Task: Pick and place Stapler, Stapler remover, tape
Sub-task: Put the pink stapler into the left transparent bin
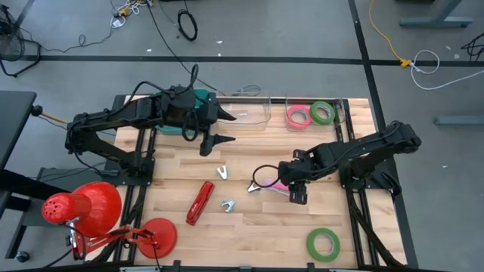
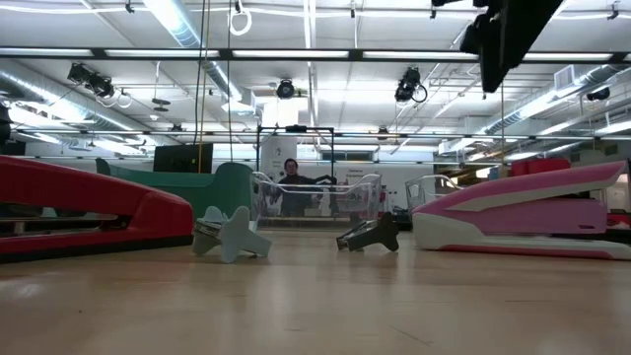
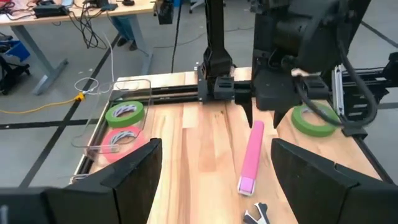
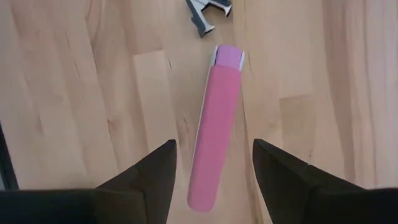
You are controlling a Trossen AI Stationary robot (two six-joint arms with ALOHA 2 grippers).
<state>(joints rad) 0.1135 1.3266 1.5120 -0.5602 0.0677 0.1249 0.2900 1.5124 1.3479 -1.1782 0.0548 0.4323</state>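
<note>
On the near part of the table a green tape roll lies flat towards the right corner, well apart from everything else. Farther in, left of centre, a red stapler lies slanted, with a small grey staple remover just beside its right flank and another remover a little beyond it.

In the middle band the right gripper hangs above a pink stapler, which lies flat on the wood. The right wrist view shows its fingers spread wide, one on each side of the stapler's length and not touching it; they hold nothing. A dark staple remover sits just past the stapler's far tip.

Farther back, the left gripper hovers over the rear left of the table, near a teal object mostly hidden by the arm. Its fingers stand wide apart and empty.

At the far edge a clear tray sits beside a second clear tray that holds a red-pink tape roll and another green tape roll, side by side and touching.

In the low view, a person is seen in the room behind the trays.
</note>
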